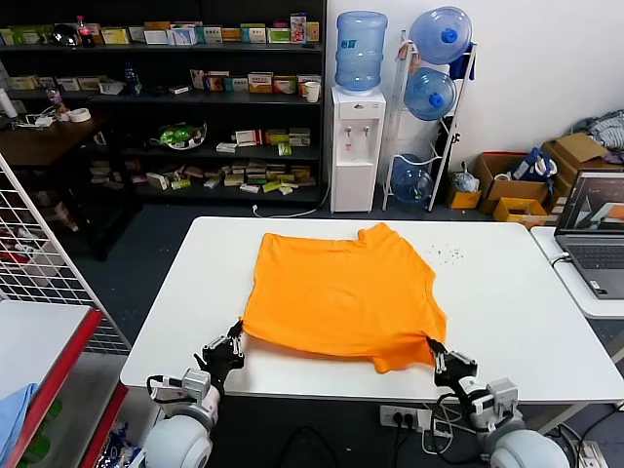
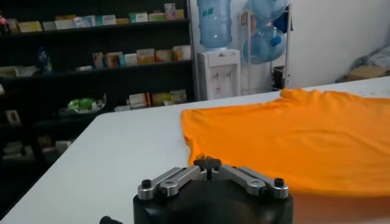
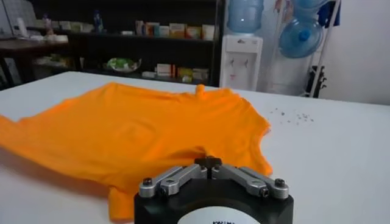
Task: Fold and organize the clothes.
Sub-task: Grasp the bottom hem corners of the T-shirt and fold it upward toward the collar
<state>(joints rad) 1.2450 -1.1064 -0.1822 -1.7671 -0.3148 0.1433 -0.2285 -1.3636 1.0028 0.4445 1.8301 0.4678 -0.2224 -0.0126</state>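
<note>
The bright orange T-shirt [image 1: 341, 292] lies spread flat on the white table [image 1: 517, 322], collar toward the right, hem toward the left. My left gripper [image 1: 234, 338] is shut, its tips pinching the near left hem corner. In the left wrist view the shut left gripper [image 2: 207, 162] meets the shirt's [image 2: 292, 137] edge. My right gripper [image 1: 436, 351] is shut on the near shoulder, where the fabric bunches slightly. In the right wrist view the shut right gripper [image 3: 208, 162] holds a small raised fold of the shirt [image 3: 140, 131].
A laptop [image 1: 595, 234] sits on a second table at the right. A red-edged shelf with a light blue cloth [image 1: 15, 409] stands at the near left. A water dispenser [image 1: 357, 146] and dark shelves [image 1: 166, 97] stand behind. Small dark specks [image 1: 448, 255] lie on the table.
</note>
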